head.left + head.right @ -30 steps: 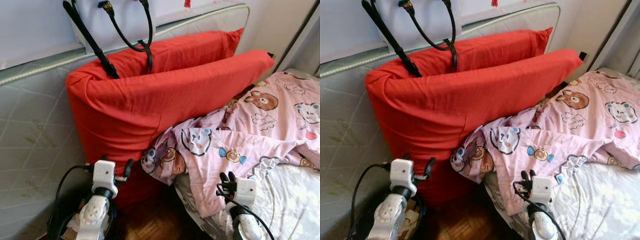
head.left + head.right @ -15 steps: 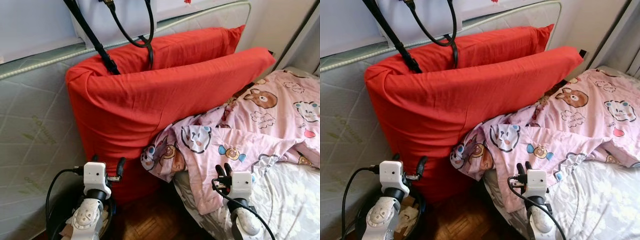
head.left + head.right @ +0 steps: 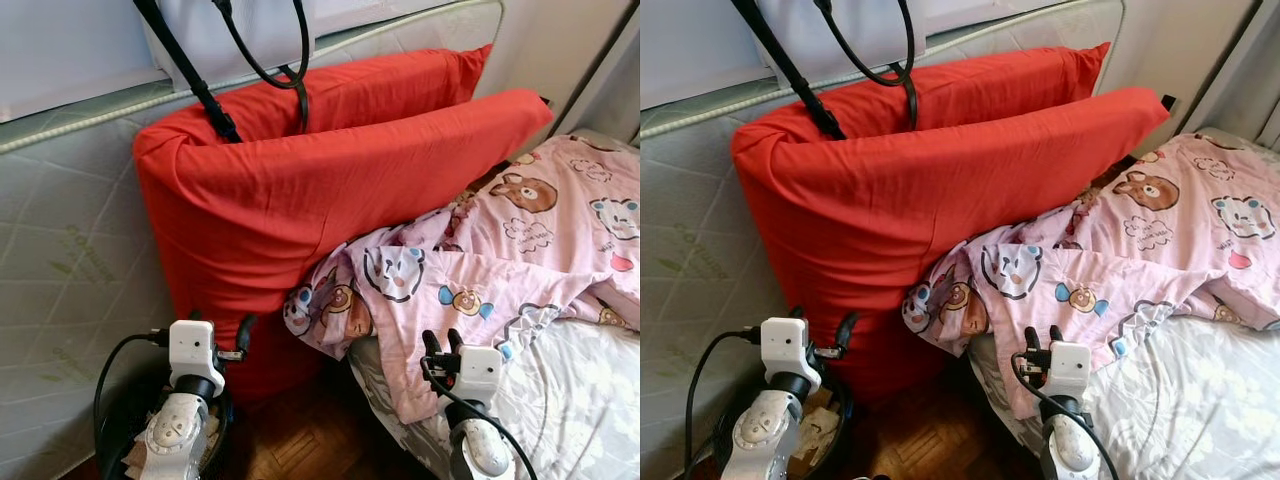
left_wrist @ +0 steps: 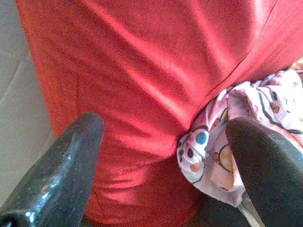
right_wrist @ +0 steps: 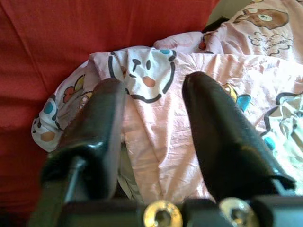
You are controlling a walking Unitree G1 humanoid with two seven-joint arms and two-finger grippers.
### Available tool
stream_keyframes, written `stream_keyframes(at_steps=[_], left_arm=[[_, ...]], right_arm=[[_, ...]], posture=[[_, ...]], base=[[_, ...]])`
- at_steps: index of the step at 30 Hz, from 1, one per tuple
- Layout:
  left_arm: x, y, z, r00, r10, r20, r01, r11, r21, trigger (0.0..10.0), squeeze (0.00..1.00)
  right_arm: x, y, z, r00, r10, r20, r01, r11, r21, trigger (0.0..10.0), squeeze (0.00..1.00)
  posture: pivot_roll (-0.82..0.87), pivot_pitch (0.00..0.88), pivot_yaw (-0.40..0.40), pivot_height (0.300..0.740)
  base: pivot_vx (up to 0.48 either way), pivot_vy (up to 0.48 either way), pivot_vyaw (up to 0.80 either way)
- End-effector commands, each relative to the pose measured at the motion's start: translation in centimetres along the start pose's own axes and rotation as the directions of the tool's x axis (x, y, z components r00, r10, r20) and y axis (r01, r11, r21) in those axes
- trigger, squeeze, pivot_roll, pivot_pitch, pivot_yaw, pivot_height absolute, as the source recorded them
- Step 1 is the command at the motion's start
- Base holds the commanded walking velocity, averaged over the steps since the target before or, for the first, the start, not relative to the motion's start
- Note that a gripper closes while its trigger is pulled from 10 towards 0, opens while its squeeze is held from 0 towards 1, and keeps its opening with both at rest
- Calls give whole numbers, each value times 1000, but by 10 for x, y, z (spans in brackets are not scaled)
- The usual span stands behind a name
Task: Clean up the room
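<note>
Since half a second ago our view has drifted only a little, and our right hand [image 3: 444, 341] sits slightly higher and closer to the hanging edge of the pink cartoon-print blanket [image 3: 470, 280], while our left hand [image 3: 217, 331] keeps its place at the foot of the red cushion [image 3: 300, 190]. That cushion stands tilted against the upright mattress [image 3: 70, 260], with the blanket bunched against its lower corner and spilling across the bed [image 3: 580, 390]. We judge the step in hand to be taking hold of the blanket to tidy it, so we should bring the right hand over the thick fold near the corner, pinch plenty of cloth, and lift clear of the cushion. Our left arm is low, its fingers [image 4: 61, 165] spread wide and empty, facing the cushion. Our right arm is raised beside the bed, fingers [image 5: 94, 137] parted and released, aimed at the blanket without touching it.
</note>
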State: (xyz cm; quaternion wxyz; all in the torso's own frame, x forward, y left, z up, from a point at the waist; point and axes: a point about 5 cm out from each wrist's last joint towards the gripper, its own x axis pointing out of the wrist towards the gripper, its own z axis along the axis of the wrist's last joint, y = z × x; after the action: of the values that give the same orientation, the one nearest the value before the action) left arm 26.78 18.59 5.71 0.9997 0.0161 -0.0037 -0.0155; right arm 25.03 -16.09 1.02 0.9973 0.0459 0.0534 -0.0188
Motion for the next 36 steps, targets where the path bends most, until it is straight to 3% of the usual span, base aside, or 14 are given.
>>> stream_keyframes(at_steps=[1, 3, 7, 8, 9, 11, 12, 13, 14, 20, 29, 36], left_arm=[[0, -2, 2, 1000, -1, -1, 1, 1000, -5, 10000, 0], [0, -4, 1, 1000, -7, -5, 7, 1000, -5, 10000, 0], [0, -5, 2, 1000, -13, -6, 13, 1000, -1, 10000, 0], [0, -5, 1, 1000, -12, -8, 12, 1000, -2, 10000, 0], [0, -4, 1, 1000, -9, -10, 9, 1000, -2, 10000, 0], [0, -3, 1, 1000, -5, -13, 5, 1000, -3, 10000, 0], [0, -3, 1, 1000, -3, -14, 3, 1000, -4, 10000, 0], [-1, -4, 1, 1000, -2, -15, 2, 1000, -5, 10000, 0], [-1, -4, 1, 1000, -3, -15, 3, 1000, -5, 10000, 0], [-1, -5, 0, 1000, -6, -19, 6, 1000, -8, 10000, 0], [-1, -5, 0, 1000, -11, -27, 10, 1000, -9, 10000, 0], [-1, -5, 0, 999, -24, -29, 23, 1000, -6, 10000, 0]], right_arm=[[-2, -1, -1, 1000, -5, -11, 5, 1000, -4, 10000, 663], [-2, -2, -2, 1000, -7, -19, 7, 1000, -11, 10000, 0], [-2, -3, -2, 1000, -8, -20, 8, 1000, -4, 10000, 0], [-2, -3, -2, 1000, -8, -19, 8, 1000, 0, 10000, 949], [-2, -3, -2, 1000, -7, -24, 7, 1000, 2, 10000, 1000], [-2, -4, -4, 999, -8, -35, 8, 1000, -9, 10000, 1000], [-2, -4, -4, 999, -8, -38, 8, 1000, -14, 10000, 757], [-2, -4, -5, 999, -6, -42, 6, 1000, -18, 10000, 427], [-2, -4, -5, 999, -7, -42, 6, 1000, -16, 10000, 0], [-1, -1, -7, 998, 5, -67, -6, 1000, -23, 10000, 0], [-3, 5, -10, 995, 49, -87, -48, 999, 10, 10000, 0], [-7, 9, -11, 994, 67, -81, -65, 998, 26, 10000, 0]], posture=[[1, 119, -22, 705], [0, 118, -22, 705], [3, 120, -20, 705], [3, 120, -20, 705], [3, 126, -20, 705], [3, 128, -20, 705], [3, 128, -20, 705], [3, 128, -20, 705], [0, 130, -20, 705], [0, 131, -21, 705], [-1, 143, -20, 656], [-7, 152, -17, 656]], base=[[0, 0, 0], [0, 0, 0], [0, 0, 0], [0, 0, 0], [0, 0, 0], [0, 0, 0], [0, 0, 0], [0, 0, 0], [0, 0, 0], [0, 0, 0], [0, 0, 0], [0, 0, 0]])
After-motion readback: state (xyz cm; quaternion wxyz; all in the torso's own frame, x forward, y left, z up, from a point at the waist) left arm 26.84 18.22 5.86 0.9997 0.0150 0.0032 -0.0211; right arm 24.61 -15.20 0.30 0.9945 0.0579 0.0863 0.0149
